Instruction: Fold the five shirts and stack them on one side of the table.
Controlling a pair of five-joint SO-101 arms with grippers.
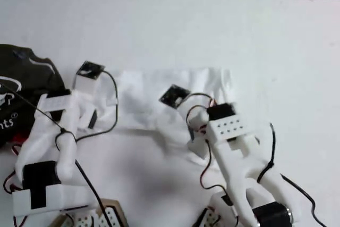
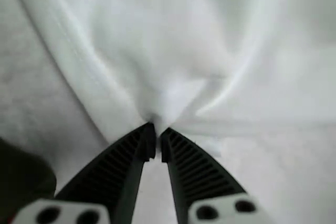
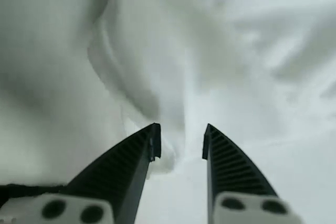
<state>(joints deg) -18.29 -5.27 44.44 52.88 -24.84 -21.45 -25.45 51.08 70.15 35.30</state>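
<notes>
White shirt (image 1: 159,99) is lying rumpled and part-folded in the middle of the worktop (image 1: 223,25). The left gripper (image 2: 156,141) sits at the shirt's left edge, and its fingers (image 2: 126,174) are pinched nearly together on a bunched-up ridge of the cloth. The right gripper (image 3: 181,142) is over the shirt's right part, fingers spread apart with a soft fold of white fabric between them, not clamping anything. A black shirt (image 1: 24,81) with white print is heaped at the left edge.
</notes>
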